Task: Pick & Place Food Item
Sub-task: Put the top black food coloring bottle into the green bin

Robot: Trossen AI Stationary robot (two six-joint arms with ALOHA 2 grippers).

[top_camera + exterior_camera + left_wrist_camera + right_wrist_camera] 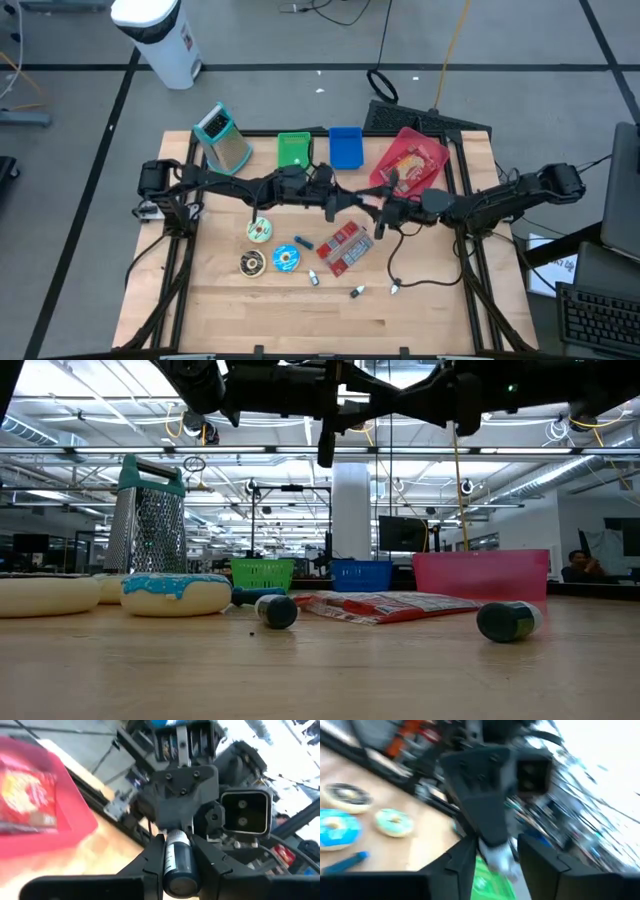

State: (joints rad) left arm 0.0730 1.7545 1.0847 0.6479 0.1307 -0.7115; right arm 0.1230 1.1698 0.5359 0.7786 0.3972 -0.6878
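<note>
**Two arms, one small bottle, mid-air**

Most of the tabletop (pixel 450 300) lies beneath the meeting point, with the containers along its far edge: a red bin (pixel 440 150) at far right, a blue basket (pixel 345 147) and a green basket (pixel 294 150) beside it, and a grater (pixel 228 140) at far left. Nearer lie a red snack packet (pixel 343 246) and three doughnuts (pixel 286 258).

Both arms reach in over the middle. The left gripper (pixel 345 203) and right gripper (pixel 378 208) face each other nose to nose, well above the wood. Between them hangs the task's thing, a small dark bottle (pixel 178 860) with a pale label.

The left jaws are narrow, clamped on the bottle's sides. The right jaws stand parted either side of its pale end, and do not appear to press on it.

This looks like a handover, and the risk is in the timing. If the left jaws grip only the rounded body near one end, the bottle could pivot or slip out once it hangs from them alone. It would then drop among the packet and doughnuts below. A retreat at an angle could also snag a finger and knock the bottle crooked before it reaches a container.
</note>
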